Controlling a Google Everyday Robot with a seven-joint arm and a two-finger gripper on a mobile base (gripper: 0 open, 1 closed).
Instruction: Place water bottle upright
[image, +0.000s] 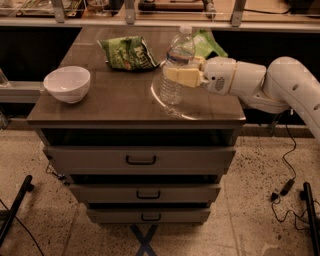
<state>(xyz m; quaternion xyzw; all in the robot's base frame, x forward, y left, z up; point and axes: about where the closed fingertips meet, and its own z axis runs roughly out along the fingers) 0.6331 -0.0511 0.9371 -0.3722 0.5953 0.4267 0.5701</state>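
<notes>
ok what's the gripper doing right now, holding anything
gripper: opening around the bottle, fingers around its middle, bottle upright over the right side of the cabinet top

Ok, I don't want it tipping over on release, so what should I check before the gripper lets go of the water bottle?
1. Gripper shut on the water bottle at mid-body: already opening: not ok.
2. Cap on and pointing up: ok.
3. Bottle vertical: top leans slightly toward the arm: not ok.
4. Base seated flat on the tabletop: cannot tell.
5. White bowl well apart from the bottle: ok.
6. Green chip bag behind the bottle, not touching it: ok.
</notes>
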